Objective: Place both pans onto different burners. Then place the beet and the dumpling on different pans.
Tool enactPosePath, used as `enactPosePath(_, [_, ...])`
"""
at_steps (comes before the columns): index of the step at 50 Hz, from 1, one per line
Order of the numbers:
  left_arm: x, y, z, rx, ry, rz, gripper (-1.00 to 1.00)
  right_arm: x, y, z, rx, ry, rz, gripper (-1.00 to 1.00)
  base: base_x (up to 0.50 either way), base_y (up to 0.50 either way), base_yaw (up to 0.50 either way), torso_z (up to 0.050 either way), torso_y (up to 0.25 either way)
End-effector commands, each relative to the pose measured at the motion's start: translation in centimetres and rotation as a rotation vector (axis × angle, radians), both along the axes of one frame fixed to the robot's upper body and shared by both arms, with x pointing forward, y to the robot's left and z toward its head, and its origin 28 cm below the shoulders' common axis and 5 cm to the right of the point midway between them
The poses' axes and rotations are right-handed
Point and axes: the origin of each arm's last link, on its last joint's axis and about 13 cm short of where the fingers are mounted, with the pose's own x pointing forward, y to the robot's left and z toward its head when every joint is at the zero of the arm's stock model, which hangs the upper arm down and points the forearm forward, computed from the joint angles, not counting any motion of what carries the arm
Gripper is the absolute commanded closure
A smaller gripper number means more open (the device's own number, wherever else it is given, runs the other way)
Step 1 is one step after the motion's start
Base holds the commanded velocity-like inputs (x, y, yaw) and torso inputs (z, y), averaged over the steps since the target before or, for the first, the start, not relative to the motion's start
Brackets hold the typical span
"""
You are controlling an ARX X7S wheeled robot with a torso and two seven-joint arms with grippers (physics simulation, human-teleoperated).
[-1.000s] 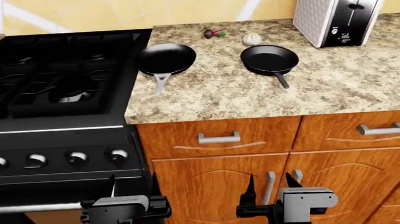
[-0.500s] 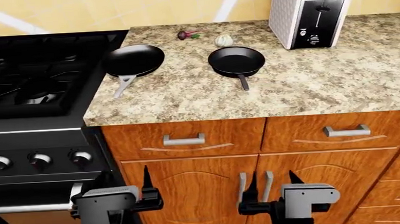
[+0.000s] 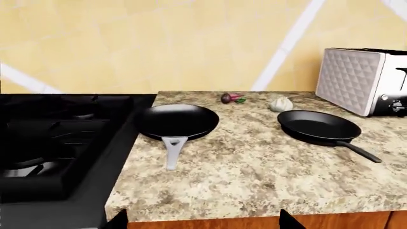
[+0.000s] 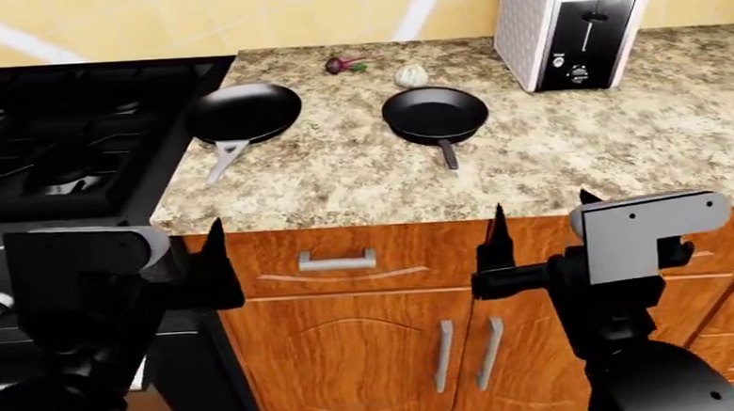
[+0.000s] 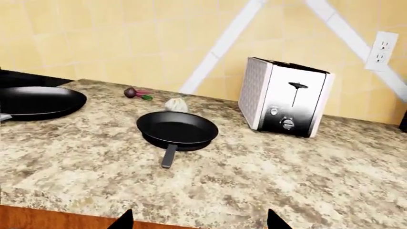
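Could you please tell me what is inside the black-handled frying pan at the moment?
The round black frying pan with the black handle is empty; its whole floor shows bare. The off-white pleated dumpling sits behind it on the speckled granite counter, not inside.

Home kitchen, gas stove [image 4: 62, 137], granite counter [image 4: 566, 157], toaster [image 4: 568, 27], wood cabinets [image 4: 349, 338]

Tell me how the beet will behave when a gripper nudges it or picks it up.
The beet is a small rounded bulb lying on the bare countertop, so a nudge will probably roll it. Its thin stem and leaf look too slight to grip, so close on the bulb. It sits apart from the dumpling, so little should get bumped.
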Motion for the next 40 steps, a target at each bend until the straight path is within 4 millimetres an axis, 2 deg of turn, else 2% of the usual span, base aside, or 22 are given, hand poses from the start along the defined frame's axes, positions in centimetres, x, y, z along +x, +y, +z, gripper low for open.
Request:
enactPosePath(1, [-1.19, 0.42, 3.73, 0.124, -0.057, -0.027, -1.00, -0.89, -0.62, 4.35, -0.081, -0.091, 0.006, -1.00, 0.50, 0.00, 0.00, 0.000, 0.000])
enactPosePath(8, [-1.36, 0.54, 4.47, 0.120, -0.085, -0.023, -1.00, -0.90, -0.62, 4.69, -0.083, -0.104, -0.001, -1.00, 0.50, 0.00, 0.00, 0.000, 0.000])
enactPosePath(40, [-1.62, 0.83, 4.39, 0.124, -0.100, -0.012, -1.00, -0.99, -0.50, 4.70, -0.072, -0.093, -0.017, -1.00, 0.50, 0.00, 0.00, 0.000, 0.000])
